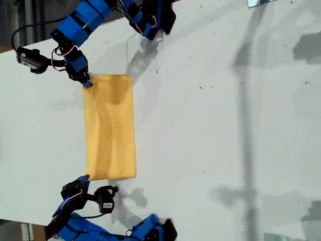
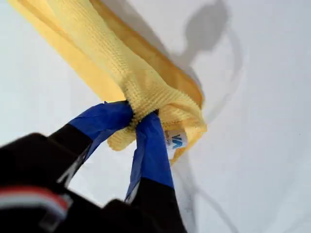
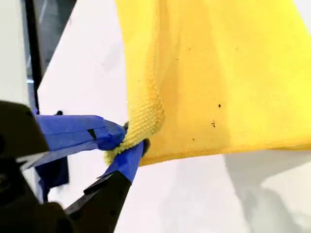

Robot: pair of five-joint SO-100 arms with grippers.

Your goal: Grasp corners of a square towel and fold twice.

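The yellow-orange towel (image 1: 110, 128) lies on the white table as a tall rectangle in the exterior view. My first gripper (image 1: 85, 178) is at its lower left corner in that view. In the first wrist view this gripper (image 2: 141, 114) is shut on a bunched corner of the towel (image 2: 121, 63), beside a small white label (image 2: 176, 141). My second gripper (image 1: 87, 82) is at the upper left corner in the exterior view. The second wrist view shows it (image 3: 127, 141) shut on that hemmed corner, slightly raised, with the towel (image 3: 218, 73) spreading away beyond.
The white table (image 1: 215, 125) stretches to the exterior view's right, with dark specks and grey shadows. Both arm bases (image 1: 150, 20) (image 1: 155, 230) stand at the top and bottom of that view. The table's edge (image 3: 53, 63) runs close to my second gripper.
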